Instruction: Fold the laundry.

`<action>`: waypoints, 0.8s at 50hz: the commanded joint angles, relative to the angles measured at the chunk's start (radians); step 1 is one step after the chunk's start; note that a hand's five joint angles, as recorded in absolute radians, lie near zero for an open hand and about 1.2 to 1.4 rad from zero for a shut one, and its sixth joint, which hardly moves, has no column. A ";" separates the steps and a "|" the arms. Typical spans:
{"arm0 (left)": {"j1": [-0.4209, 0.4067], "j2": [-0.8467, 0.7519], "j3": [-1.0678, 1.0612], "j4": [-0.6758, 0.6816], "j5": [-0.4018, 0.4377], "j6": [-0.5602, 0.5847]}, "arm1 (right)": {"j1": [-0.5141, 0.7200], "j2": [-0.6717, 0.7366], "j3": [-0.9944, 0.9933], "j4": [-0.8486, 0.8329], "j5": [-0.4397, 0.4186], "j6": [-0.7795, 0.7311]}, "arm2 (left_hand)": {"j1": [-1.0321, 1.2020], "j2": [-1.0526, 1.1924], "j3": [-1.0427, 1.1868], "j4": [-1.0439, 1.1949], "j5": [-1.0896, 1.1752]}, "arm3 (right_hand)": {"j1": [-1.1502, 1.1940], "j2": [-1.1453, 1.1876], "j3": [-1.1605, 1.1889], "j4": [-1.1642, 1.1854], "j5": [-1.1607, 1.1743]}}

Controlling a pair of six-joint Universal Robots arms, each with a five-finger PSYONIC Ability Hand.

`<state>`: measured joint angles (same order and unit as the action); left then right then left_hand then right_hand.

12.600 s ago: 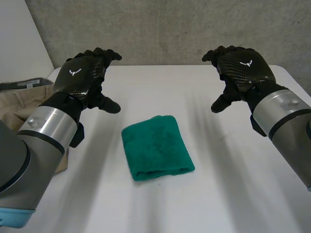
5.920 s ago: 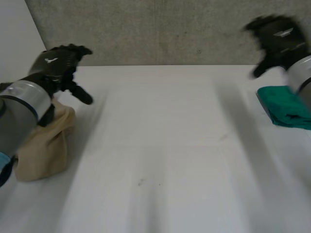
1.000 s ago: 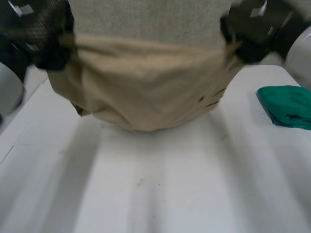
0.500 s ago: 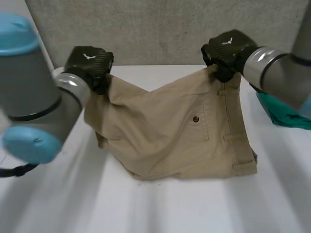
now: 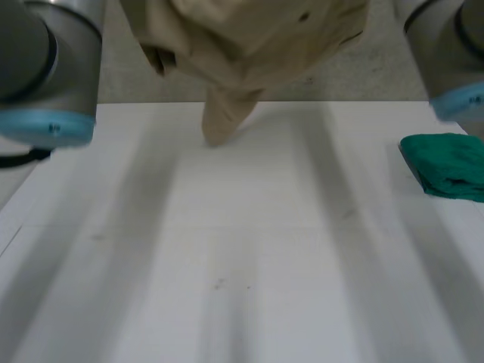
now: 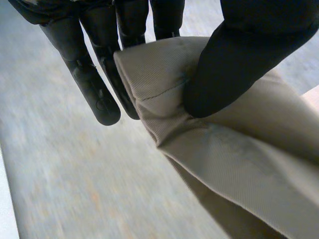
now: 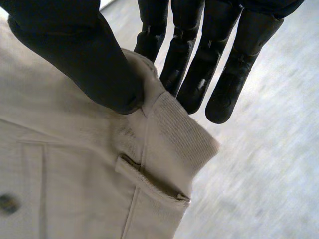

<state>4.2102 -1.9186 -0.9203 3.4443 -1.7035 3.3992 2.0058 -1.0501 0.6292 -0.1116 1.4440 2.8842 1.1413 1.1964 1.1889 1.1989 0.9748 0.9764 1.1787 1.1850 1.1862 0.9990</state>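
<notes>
Beige trousers (image 5: 242,45) hang high over the far part of the white table (image 5: 242,249), their lowest fold dangling just above it. In the left wrist view my left hand (image 6: 234,55) pinches an edge of the trousers (image 6: 239,154) between thumb and straight fingers (image 6: 94,84). Near a belt loop, the waistband (image 7: 164,144) is pinched by my right hand (image 7: 84,55) in the right wrist view, thumb against fingers (image 7: 199,64). Both arms (image 5: 45,68) (image 5: 454,53) are raised at the sides in the head view.
A folded green towel (image 5: 446,175) lies at the right edge of the table. The concrete wall (image 5: 363,72) stands behind the table.
Both hands have lifted the trousers from hanging low over the table to hanging higher in the air, rising above the head view's frame. The green towel has moved from the middle of the table to the right edge.
</notes>
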 commanded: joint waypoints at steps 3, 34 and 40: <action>0.011 0.036 -0.399 0.001 0.004 -0.009 | -0.001 0.007 0.382 0.204 -0.010 -0.225 | 0.255 0.200 0.207 0.197 0.247 | 0.420 0.218 0.211 0.210 0.223; -0.028 0.334 -1.114 -0.434 -0.005 0.207 | -0.010 -0.258 1.006 0.567 -0.079 -0.667 | 0.255 0.200 0.207 0.197 0.247 | 0.420 0.218 0.211 0.210 0.223; -0.049 0.336 -1.103 -0.430 -0.004 0.204 | -0.024 -0.283 1.047 0.557 -0.103 -0.681 | 0.255 0.200 0.207 0.197 0.247 | 0.420 0.218 0.211 0.210 0.223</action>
<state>4.1816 -1.5814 -2.0327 3.0175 -1.7104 3.6090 1.9936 -1.3064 1.6363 0.4460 1.3637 2.2193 1.1413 1.1985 1.1918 1.1990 0.9748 0.9764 1.1787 1.1850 1.1862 0.9991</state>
